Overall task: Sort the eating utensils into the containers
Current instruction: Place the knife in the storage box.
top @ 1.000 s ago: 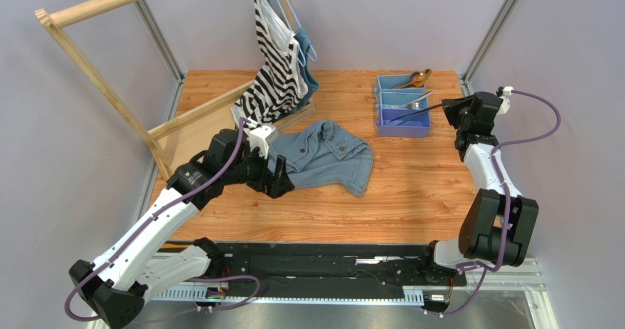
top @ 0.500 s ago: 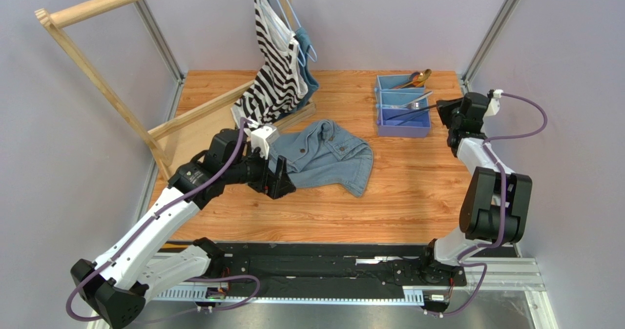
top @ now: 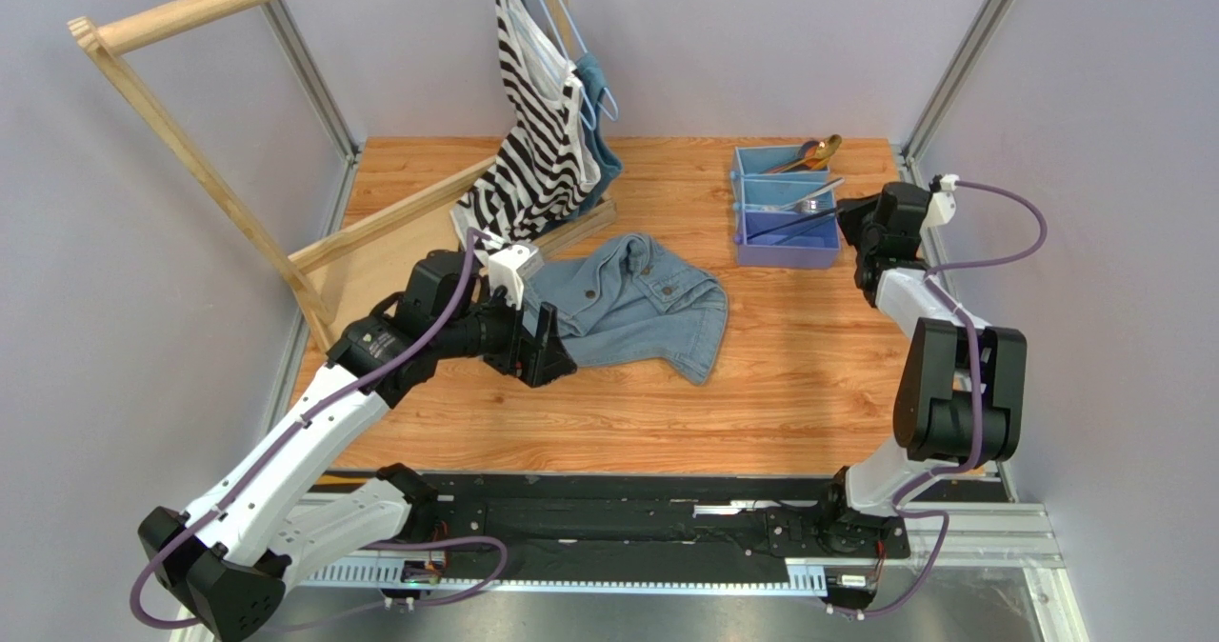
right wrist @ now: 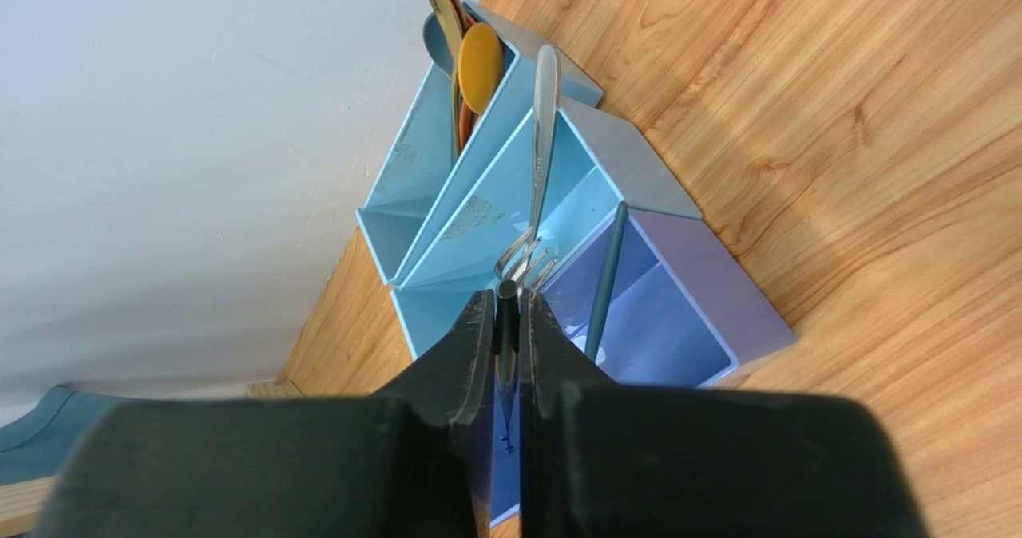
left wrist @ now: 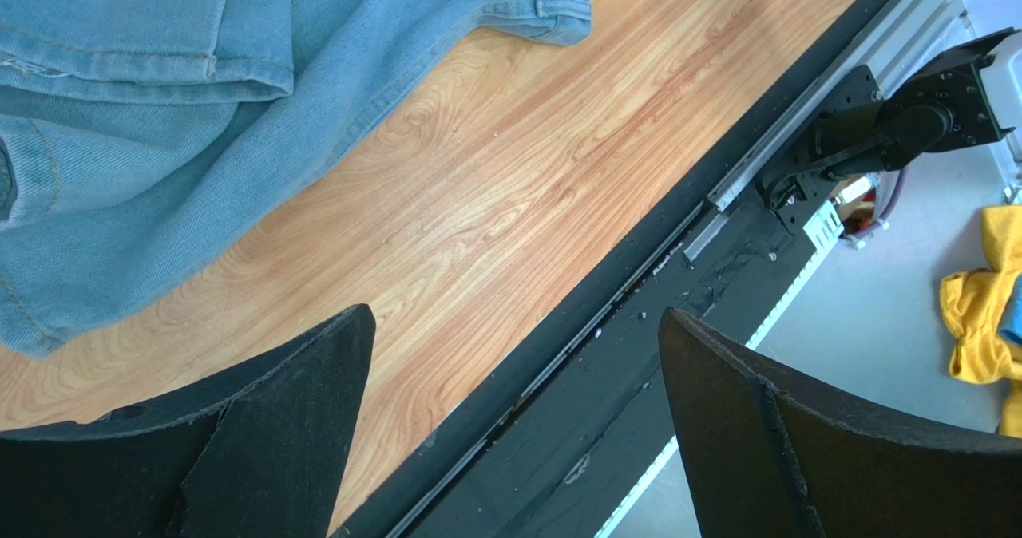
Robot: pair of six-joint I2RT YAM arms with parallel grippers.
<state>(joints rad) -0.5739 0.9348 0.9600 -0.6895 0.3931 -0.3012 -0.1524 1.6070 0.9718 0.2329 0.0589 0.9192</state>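
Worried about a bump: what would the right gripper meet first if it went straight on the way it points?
Most likely the light blue tray: the tines of the fork sit right ahead of the right gripper, shut on a dark utensil; depth unclear.

Lab cell: aluminium frame (top: 970,49), grey walls (top: 773,42)

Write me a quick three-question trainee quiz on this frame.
1. True or false: the left claw is open.
2. The silver fork sits in which compartment of the blue tray? A: with the spoons; B: middle; C: none.
3. What does the right claw grip?
Key: 1 true; 2 B; 3 a slim dark utensil.
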